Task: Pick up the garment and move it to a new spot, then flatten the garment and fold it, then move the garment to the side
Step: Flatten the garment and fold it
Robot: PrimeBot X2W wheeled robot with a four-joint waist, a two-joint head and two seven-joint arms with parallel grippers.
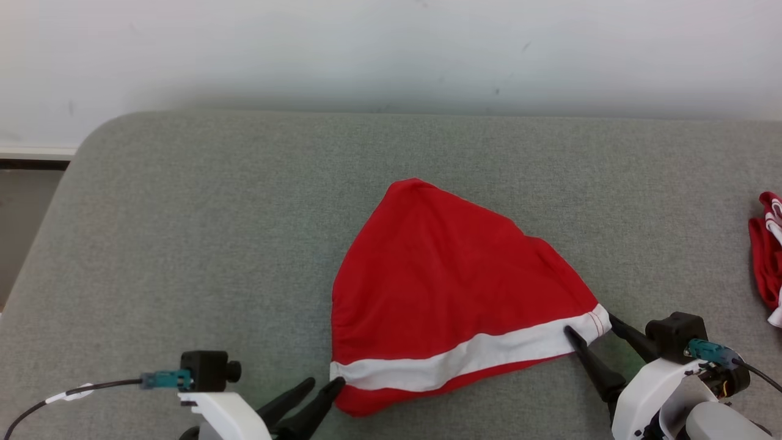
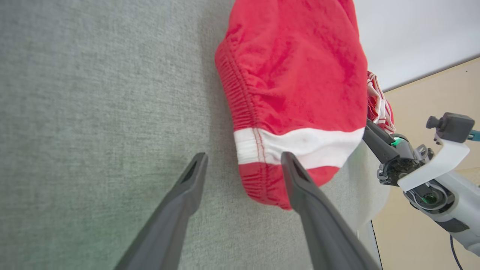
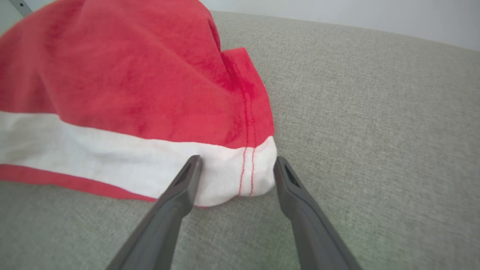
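A red garment [image 1: 446,287] with a white stripe lies on the grey padded table [image 1: 195,232], folded into a rough triangle. My left gripper [image 1: 324,384] stands open at the garment's near left corner; in the left wrist view the left gripper [image 2: 243,159] has its fingers straddling the white stripe's end on the red garment [image 2: 296,75]. My right gripper [image 1: 589,324] is open at the near right corner. In the right wrist view the right gripper [image 3: 237,163] has its fingers either side of the white hemmed corner of the garment [image 3: 131,86], not closed on it.
A second red and white garment [image 1: 770,256] lies bunched at the table's right edge, also seen as a striped bunch [image 2: 378,101] behind the main one. A white wall [image 1: 391,49] runs behind the table. Bare grey surface extends left and behind.
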